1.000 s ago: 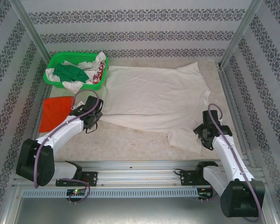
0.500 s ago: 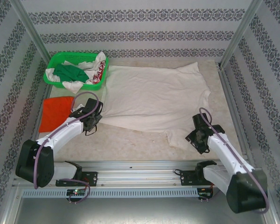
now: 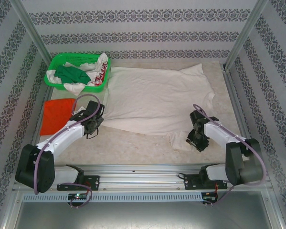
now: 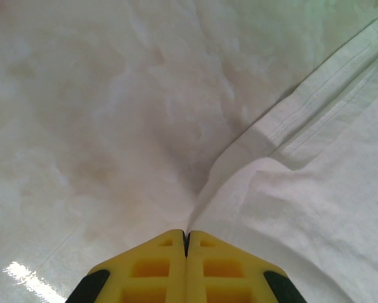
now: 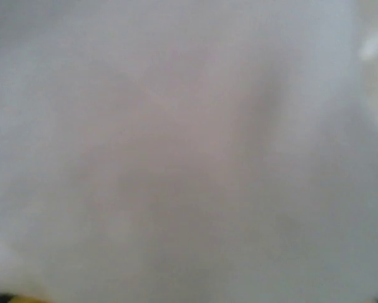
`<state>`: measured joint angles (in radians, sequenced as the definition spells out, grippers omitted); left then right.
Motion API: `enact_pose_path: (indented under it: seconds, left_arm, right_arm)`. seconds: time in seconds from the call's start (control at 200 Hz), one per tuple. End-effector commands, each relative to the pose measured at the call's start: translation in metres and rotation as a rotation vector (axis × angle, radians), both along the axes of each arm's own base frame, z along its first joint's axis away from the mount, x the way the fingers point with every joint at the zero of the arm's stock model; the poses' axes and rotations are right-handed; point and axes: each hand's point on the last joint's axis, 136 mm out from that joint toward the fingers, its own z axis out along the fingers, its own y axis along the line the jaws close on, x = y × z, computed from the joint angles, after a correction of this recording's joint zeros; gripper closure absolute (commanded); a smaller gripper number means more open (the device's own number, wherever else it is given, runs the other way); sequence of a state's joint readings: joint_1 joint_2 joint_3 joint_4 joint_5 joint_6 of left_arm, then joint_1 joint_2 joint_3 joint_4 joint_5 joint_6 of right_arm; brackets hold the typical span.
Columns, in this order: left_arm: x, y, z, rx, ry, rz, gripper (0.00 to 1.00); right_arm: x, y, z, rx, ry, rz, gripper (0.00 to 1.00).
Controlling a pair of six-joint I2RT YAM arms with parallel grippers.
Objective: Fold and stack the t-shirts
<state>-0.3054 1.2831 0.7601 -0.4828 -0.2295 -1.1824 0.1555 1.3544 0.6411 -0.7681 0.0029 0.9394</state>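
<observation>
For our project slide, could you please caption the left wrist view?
Left claw shut on the hem of the white shirt, cloth puckered beside the pale table.

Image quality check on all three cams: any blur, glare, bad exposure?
Top external: sharp, evenly lit, soft shadows; white t-shirt reads clearly. Left wrist: in focus, hem stitching and left gripper crisp, one small glare patch on the table at lower left. Right wrist: wholly blurred, pale cloth too close, no edges readable.
</observation>
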Motion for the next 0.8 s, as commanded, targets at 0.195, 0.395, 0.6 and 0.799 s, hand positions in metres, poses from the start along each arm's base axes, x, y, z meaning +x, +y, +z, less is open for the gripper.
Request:
enact_pose_path:
  seconds: [0.195,0.395,0.6,0.799]
  left_arm:
    - [-0.004,0.012,0.002,0.012,-0.011,0.037,1.00]
    - [0.001,0.012,0.012,0.013,-0.033,0.031,1.00]
    - [0.009,0.010,0.021,0.010,-0.051,0.011,1.00]
    - [0.019,0.005,0.029,0.007,-0.068,-0.016,1.00]
  right_arm:
    - [-0.012,-0.010,0.013,-0.066,0.001,0.002,1.00]
    - [-0.026,-0.013,0.053,-0.080,-0.155,-0.083,1.00]
    - [-0.037,-0.008,0.080,-0.038,-0.327,-0.183,1.00]
    - [-0.014,-0.010,0.122,-0.076,-0.452,-0.129,1.00]
